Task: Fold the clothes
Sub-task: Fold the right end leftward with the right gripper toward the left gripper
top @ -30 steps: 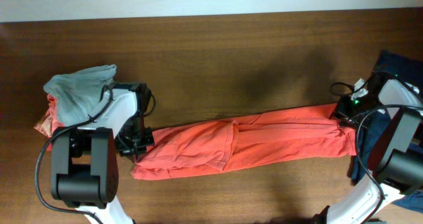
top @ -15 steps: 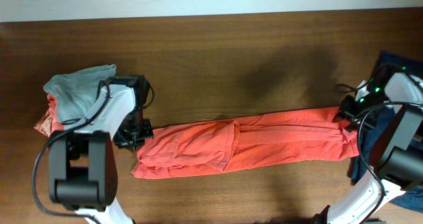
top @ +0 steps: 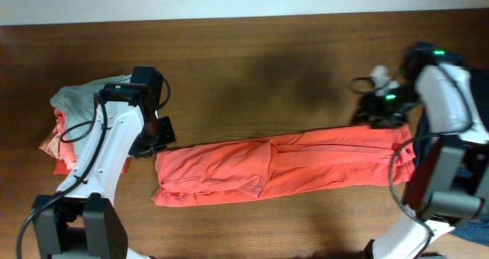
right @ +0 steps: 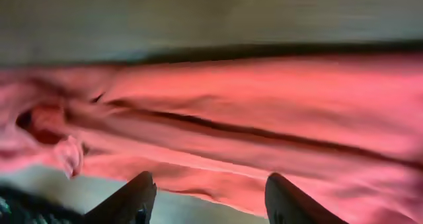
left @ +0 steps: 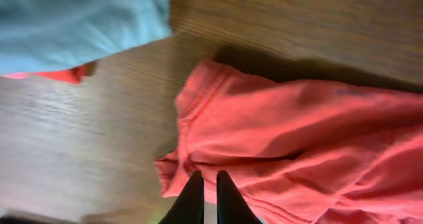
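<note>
- The coral-red shirt (top: 283, 167) lies flat on the worktop (top: 252, 68) as a long, narrow band running left to right. One layer overlaps another near its middle.
- The left gripper (left: 207, 181) has its jaws almost together, with no cloth visible between them. It sits at the far corner of the band's left end, just beside the hem.
- The right gripper (right: 213, 181) has its jaws spread wide and holds nothing. It hangs over the right end of the band.
- A grey-blue shirt (top: 84, 98) rests on more coral cloth (top: 59, 140) at the left edge, close to the left arm.
- Judged step: the band is ready for an end-to-end fold, so each end needs a fresh grip.
- Risk: a pinch that catches only the top layer would peel the band open when lifted and undo the lengthwise fold.
- Risk: the left end is bunched and rolled. A grip on the roll could let the lower layers slip out and sag.
- Risk: a lift that is too low would drag the cloth across the worktop, skewing the band and wrinkling the overlap.
- Risk: a wide swing of the left arm could brush the nearby pile and topple the grey-blue shirt.
</note>
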Tool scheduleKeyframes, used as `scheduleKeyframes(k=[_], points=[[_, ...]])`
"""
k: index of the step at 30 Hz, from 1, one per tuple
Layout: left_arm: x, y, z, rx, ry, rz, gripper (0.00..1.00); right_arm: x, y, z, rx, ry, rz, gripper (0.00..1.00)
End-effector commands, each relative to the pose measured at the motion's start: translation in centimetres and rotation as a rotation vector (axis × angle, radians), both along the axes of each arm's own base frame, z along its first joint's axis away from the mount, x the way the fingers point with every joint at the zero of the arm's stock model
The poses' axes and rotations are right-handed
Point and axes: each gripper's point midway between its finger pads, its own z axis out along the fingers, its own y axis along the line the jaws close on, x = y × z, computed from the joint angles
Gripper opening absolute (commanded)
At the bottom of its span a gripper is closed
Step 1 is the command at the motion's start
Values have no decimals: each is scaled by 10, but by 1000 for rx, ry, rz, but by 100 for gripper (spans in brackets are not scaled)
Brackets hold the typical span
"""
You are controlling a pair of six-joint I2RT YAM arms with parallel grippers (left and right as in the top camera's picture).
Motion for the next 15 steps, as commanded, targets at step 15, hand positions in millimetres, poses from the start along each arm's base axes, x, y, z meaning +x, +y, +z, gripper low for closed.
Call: scheduleKeyframes(k=[15], points=[[-48, -40, -83, -90, 69, -140, 9, -47, 177, -47, 193, 1, 364, 64]])
